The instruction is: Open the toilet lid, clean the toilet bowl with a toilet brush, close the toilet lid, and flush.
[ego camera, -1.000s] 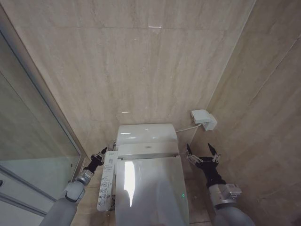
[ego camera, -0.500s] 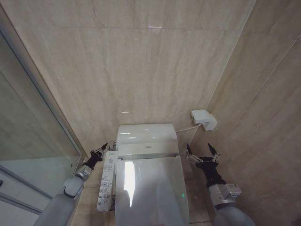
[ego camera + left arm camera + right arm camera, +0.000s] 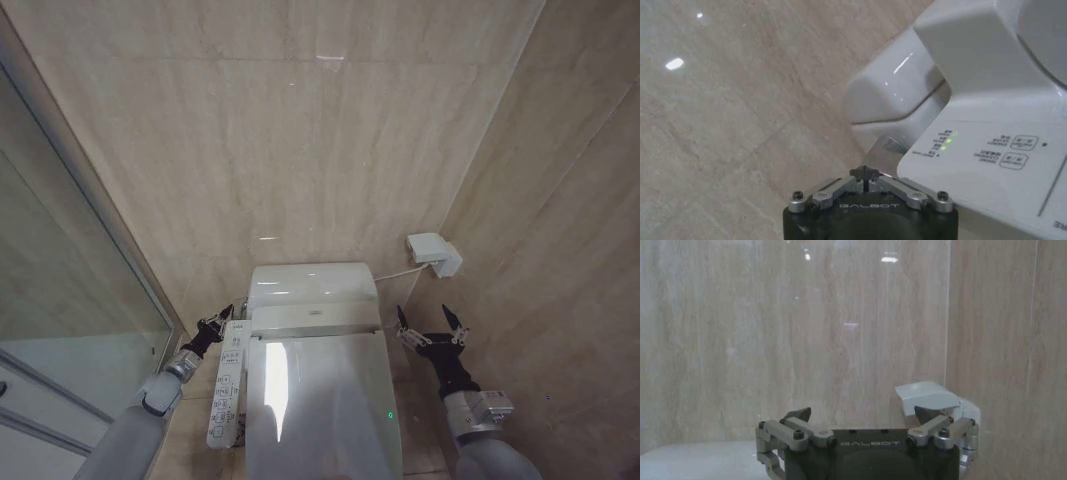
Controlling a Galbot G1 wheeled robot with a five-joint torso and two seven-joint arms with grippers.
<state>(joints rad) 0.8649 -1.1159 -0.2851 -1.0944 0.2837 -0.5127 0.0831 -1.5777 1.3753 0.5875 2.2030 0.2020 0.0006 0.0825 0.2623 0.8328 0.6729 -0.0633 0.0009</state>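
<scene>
Since a second ago our left gripper [image 3: 217,322] crept toward 1 o'clock, now at rear corner of bidet control panel [image 3: 226,385]; fingers pinched together, nothing held. Our right gripper [image 3: 430,322] unmoved, at 3 o'clock of toilet, fingers spread wide, empty. Toilet lid [image 3: 318,405] down, at 6 o'clock in head view. Wall outlet box [image 3: 433,253] at 2 o'clock of tank.
</scene>
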